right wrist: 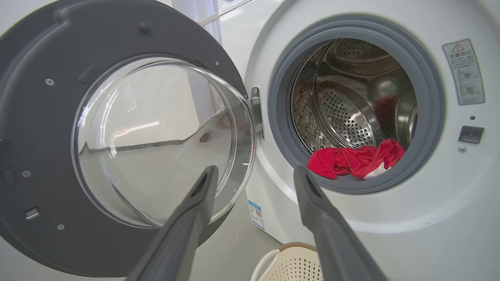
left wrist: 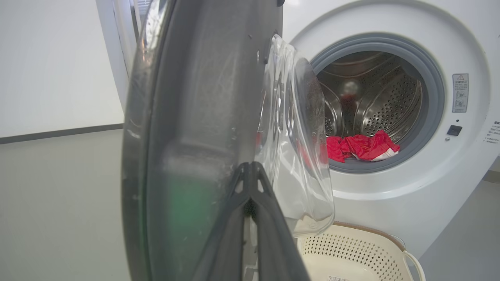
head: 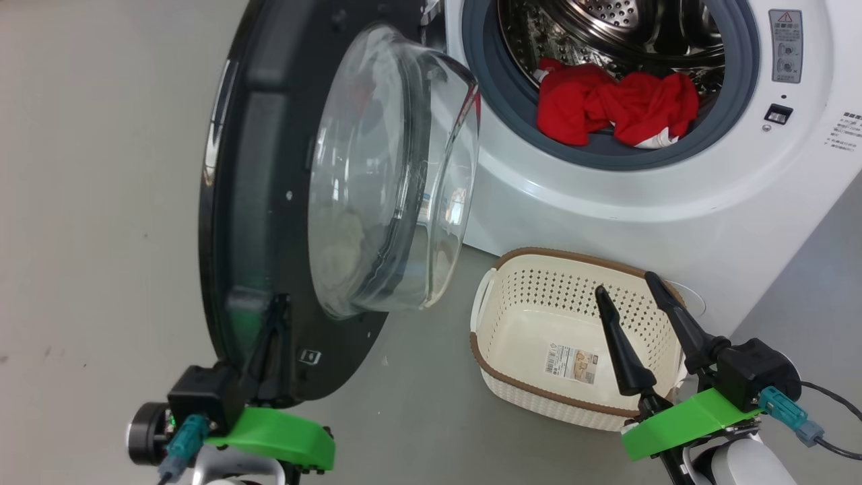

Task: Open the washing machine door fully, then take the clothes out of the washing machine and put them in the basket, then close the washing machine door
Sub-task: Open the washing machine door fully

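Left end effector together, seemingly against washing machine door, right end effector apart over basket

Clothes in washing machine, basket before.

Laundry room, shown by the washing machine.

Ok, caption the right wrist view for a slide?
Right fingers open before the open washing machine door, clothes lying in the drum.
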